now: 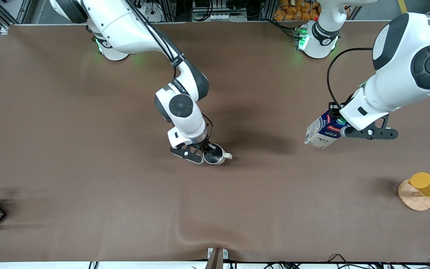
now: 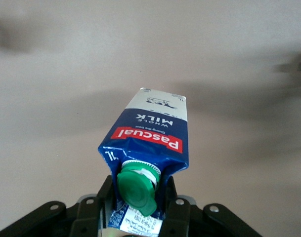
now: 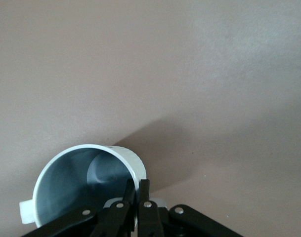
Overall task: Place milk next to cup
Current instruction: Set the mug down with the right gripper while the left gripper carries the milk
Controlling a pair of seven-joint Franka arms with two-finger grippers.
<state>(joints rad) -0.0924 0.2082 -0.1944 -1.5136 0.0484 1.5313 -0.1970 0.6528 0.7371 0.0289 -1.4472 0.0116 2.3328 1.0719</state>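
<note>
Both grippers hold their loads.

The left gripper (image 1: 340, 125) clamps the milk (image 1: 321, 132), tilted, over the table (image 1: 88, 149) near the left arm's end; its base is seemingly airborne. The right gripper (image 1: 204, 149) pinches the cup (image 1: 217, 155) rim mid-table; the cup's lettering is hidden.

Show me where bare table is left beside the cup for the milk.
Bare brown table runs from the cup, pinched at its rim by the right gripper, toward the milk held in the left gripper. Also bare nearer the camera. Crowded only where the right gripper stands.
</note>
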